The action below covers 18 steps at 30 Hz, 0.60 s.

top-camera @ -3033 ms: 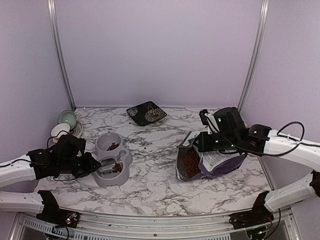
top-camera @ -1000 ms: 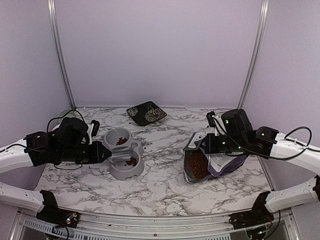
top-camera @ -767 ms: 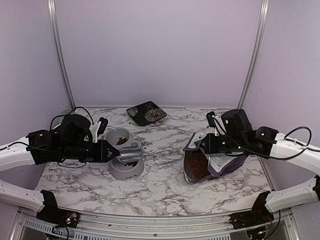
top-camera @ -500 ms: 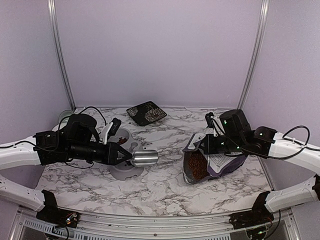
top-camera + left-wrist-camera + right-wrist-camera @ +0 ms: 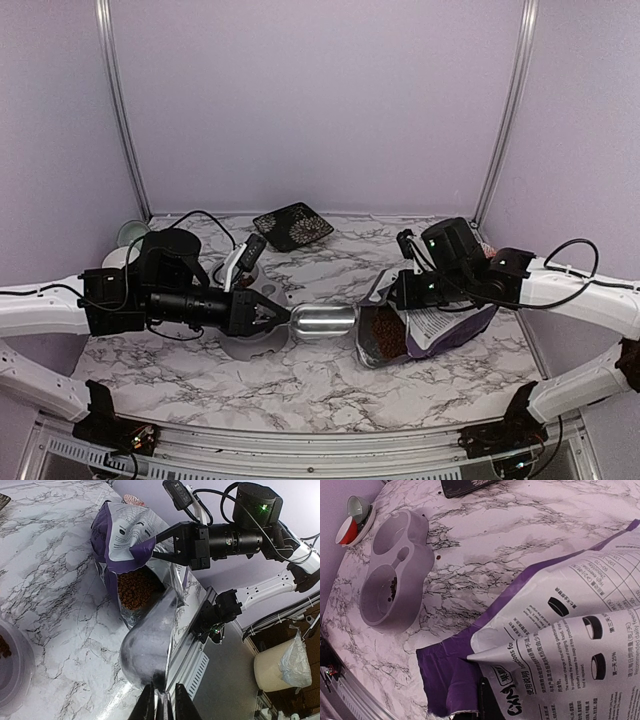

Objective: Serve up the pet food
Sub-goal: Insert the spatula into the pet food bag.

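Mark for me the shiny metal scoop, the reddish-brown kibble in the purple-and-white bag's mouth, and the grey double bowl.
Shiny metal scoop [image 5: 322,321], top view, middle of its barrel.
Reddish-brown kibble [image 5: 134,590], left wrist view, middle of the exposed heap.
Grey double bowl [image 5: 422,560], right wrist view, bare outer shoulder beside the wells.

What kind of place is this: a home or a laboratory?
Probably a robot test booth: lilac walls, metal corner rails, and a marble-patterned tabletop with the robot's left arm and right arm mounted at its edge.
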Tool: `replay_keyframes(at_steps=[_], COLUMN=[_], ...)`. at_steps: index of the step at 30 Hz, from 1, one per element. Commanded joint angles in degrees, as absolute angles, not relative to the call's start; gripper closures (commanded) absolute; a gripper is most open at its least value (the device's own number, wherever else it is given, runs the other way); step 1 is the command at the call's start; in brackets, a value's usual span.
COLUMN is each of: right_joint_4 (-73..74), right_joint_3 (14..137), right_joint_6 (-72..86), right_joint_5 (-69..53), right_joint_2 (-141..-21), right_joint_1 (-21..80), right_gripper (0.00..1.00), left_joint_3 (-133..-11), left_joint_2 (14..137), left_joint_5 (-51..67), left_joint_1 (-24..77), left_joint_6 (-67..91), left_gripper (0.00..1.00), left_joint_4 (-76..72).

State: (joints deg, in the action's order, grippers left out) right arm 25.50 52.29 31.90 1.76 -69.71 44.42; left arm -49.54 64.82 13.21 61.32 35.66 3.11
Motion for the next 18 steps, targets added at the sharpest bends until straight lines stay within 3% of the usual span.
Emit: replay_keyframes(at_steps=[1, 18], right_joint_4=[23.42, 24.56], right_joint_3=[56.64, 60.07], right_joint_6=[32.24, 31.18], right_joint_5=[3.14, 2.81], right_joint_2=[-71.90, -76.05], right_joint_1=[43.16, 43.18], right_gripper=[1.00, 1.00], left_joint_3=[-49.46, -55.08], left_joint_2=[67.15, 81.55], left_joint_5=[14.73, 9.51], left_joint_1=[62.32, 62.93], left_joint_6=[34.99, 34.74], left_gripper=[1.00, 1.00], left_joint_4=[-2.19, -8.79])
